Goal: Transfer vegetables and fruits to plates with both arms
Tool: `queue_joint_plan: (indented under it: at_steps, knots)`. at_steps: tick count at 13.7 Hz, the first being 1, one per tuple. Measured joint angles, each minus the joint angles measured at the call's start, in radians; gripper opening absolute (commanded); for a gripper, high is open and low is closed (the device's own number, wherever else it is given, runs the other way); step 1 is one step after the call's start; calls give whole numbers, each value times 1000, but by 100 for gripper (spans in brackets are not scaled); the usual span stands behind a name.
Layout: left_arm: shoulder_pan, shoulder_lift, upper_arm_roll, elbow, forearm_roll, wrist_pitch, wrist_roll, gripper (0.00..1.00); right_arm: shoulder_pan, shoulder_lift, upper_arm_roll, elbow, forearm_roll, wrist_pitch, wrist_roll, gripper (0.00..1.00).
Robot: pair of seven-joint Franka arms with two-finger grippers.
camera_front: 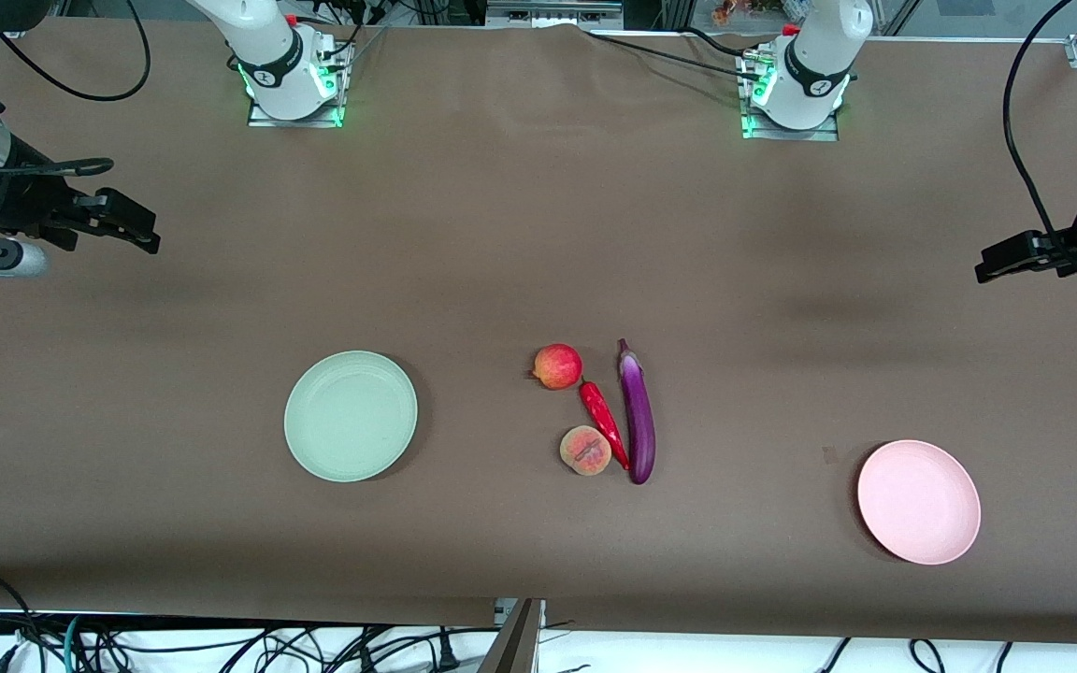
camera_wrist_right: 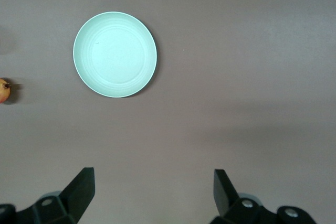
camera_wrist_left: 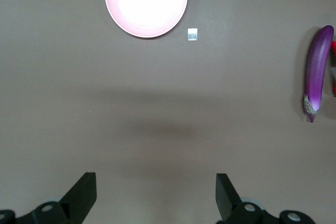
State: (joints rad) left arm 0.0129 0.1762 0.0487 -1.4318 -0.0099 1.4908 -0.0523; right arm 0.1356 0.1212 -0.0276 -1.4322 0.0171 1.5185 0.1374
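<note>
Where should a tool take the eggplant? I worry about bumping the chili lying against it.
Grip the eggplant across its slender mid-body, coming straight down from above. It lies flat, long axis toward the camera, with the chili alongside, so one finger probably needs the narrow gap.

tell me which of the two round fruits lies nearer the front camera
The peach, orange-pink with a crease, beside the red chili pepper's tip. The red pomegranate lies farther up.

pomegranate (camera_wrist_right: 4, 91) cut by frame edge, chili (camera_wrist_left: 333, 72) beside eggplant (camera_wrist_left: 318, 72)
</note>
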Motion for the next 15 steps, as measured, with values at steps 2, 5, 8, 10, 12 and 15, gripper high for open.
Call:
queue_joint_plan:
  at_steps: [2,5,8,10,12,15]
  knots:
    - [1,0,0,0,0,1,0,100,-1,0,-1,0,0,0,0,100]
    - [3,0,0,0,0,1,0,100,-3,0,-5,0,0,1,0,100]
    - [8,0,1,-5,0,29,0,100,-3,0,-5,0,0,3,0,100]
    - [10,3,1,-23,0,51,0,100,-3,0,-7,0,-1,3,0,100]
    - [10,11,1,-62,0,84,0,100,-4,0,-9,0,-1,4,0,100]
    - [11,45,-13,-96,-1,145,0,100,-4,1,-12,0,-2,8,0,100]
